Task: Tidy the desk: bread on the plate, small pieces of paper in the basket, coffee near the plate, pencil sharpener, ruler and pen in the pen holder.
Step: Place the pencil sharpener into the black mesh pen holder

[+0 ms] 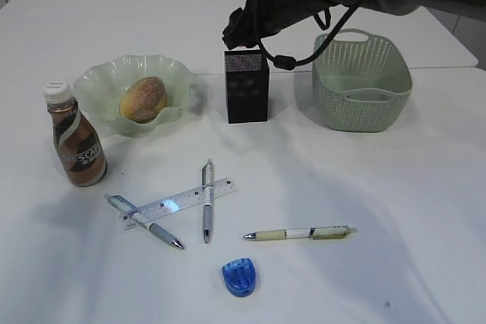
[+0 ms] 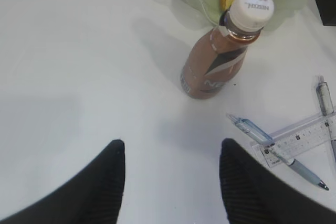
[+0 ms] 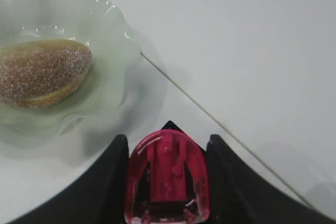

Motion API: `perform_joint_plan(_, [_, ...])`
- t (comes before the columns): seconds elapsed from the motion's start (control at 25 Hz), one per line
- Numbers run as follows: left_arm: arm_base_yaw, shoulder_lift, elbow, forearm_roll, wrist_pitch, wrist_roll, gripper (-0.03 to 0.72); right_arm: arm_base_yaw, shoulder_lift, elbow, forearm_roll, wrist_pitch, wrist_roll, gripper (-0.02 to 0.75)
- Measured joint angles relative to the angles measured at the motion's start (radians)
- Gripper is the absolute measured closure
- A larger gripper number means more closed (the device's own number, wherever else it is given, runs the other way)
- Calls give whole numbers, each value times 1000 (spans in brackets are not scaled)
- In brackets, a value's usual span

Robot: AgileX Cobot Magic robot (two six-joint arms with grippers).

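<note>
Above the black metal-mesh pen holder (image 1: 247,87), the right gripper (image 3: 167,145) clamps a translucent red pencil sharpener (image 3: 167,177); the left gripper (image 2: 172,150) hangs empty, jaws apart — over bare white counter (image 2: 79,77). Sugar-speckled bread (image 1: 143,99) sits in the ruffled green plate (image 1: 99,81).

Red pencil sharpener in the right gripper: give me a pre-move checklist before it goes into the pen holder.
1. Grip: red pencil sharpener sits between the fingers of the right gripper - ok.
2. Position: right gripper is above the pen holder in the exterior view; exact alignment over the opening - cannot tell.
3. Pen holder upright on the desk - ok.
4. Holder mouth free of obstruction - cannot tell, the arm hides it.
5. Left gripper open, empty, high above the counter, away from the holder - ok.
6. Bread already on the plate, clear of the drop - ok.
</note>
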Motion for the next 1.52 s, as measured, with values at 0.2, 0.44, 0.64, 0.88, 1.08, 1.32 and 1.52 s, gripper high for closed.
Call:
perform_joint_plan(0.2, [0, 0, 0, 0, 0, 0, 287, 0, 23, 2, 2, -21, 0, 397])
perform_joint_plan(0.44, [0, 0, 0, 0, 0, 0, 287, -15, 53, 2, 3, -24, 0, 397])
perform_joint_plan(0.64, [0, 0, 0, 0, 0, 0, 287, -19, 73, 2, 3, -24, 0, 397])
perform_joint_plan(0.88, [0, 0, 0, 0, 0, 0, 287, -19, 75, 2, 3, -26, 0, 397])
perform_joint_plan(1.08, [0, 0, 0, 0, 0, 0, 287, -21, 79, 2, 5, -35, 0, 371])
perform_joint_plan(1.32, [0, 0, 0, 0, 0, 0, 287, -21, 79, 2, 19, -45, 0, 307])
perform_joint_plan(1.52, [0, 0, 0, 0, 0, 0, 287, -22, 79, 2, 24, -49, 0, 298])
